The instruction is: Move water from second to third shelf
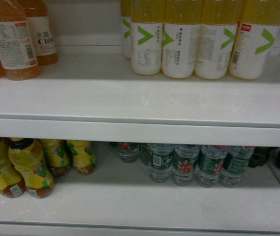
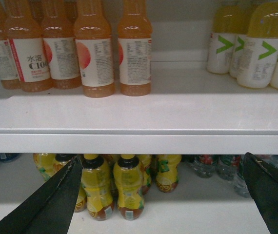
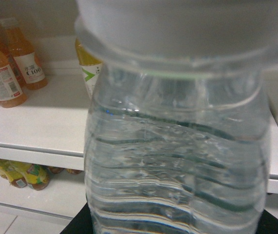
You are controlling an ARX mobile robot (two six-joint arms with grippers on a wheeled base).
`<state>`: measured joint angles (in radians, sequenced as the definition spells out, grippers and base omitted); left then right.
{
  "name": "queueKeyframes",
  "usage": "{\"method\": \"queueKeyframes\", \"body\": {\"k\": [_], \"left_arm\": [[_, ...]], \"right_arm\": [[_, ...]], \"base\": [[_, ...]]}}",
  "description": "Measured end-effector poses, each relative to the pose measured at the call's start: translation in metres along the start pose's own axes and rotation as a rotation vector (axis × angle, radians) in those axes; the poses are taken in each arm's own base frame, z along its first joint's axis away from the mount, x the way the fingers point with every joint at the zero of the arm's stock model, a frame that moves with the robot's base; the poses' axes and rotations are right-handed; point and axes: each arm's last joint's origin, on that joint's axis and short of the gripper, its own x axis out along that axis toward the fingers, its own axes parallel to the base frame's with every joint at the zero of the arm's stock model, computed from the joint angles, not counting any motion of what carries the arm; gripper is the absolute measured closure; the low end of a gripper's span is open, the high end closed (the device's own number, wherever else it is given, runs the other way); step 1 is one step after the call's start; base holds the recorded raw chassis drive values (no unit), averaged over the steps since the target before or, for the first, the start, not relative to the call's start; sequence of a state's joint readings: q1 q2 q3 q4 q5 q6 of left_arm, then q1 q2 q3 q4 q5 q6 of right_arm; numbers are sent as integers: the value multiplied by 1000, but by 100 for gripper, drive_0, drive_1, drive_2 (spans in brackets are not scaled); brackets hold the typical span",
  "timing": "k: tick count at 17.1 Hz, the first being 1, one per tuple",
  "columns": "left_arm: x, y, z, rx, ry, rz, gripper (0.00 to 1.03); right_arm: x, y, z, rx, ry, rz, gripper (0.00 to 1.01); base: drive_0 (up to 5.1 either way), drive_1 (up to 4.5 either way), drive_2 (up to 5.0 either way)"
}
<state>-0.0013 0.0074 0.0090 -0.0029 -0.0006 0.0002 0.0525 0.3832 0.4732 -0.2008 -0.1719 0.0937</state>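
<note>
Head view: two white shelves. The upper shelf (image 1: 105, 98) carries white-labelled yellow drink bottles (image 1: 179, 44) and orange drink bottles (image 1: 12, 44); the lower shelf (image 1: 130, 201) carries dark-capped tea bottles (image 1: 29, 167) and a cluster of green-labelled water bottles (image 1: 184, 164). Neither end effector appears here.

Left wrist view: the left end effector (image 2: 163, 195) is open and empty, its two dark wedge-shaped fingers (image 2: 51, 204) spread wide. Ahead of it and below the shelf edge stand yellow-wrapped tea bottles (image 2: 129, 190); orange bottles (image 2: 95, 53) stand above.

Right wrist view: a clear, ribbed plastic bottle of water (image 3: 178, 161) fills the frame directly before the right end effector, evidently gripped, with dark parts of the fingers showing at the bottom on both sides. The bare white shelf (image 3: 46, 122) lies beyond and to its left.

Judged step: transport, bottle already lifted. The next move calls for an upright set-down on bare shelf, clear of neighbouring bottles, since smooth thin plastic may flex or slip.
</note>
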Motion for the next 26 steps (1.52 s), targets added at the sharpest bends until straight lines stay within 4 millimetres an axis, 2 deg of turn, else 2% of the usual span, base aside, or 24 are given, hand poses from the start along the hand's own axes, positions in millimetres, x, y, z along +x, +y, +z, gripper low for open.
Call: {"method": "queueKeyframes", "body": {"k": [26], "left_arm": [[0,0,0,0,-1,0,5]], "right_arm": [[0,0,0,2,1,0,60]], "base": [[-424,207,207]]}}
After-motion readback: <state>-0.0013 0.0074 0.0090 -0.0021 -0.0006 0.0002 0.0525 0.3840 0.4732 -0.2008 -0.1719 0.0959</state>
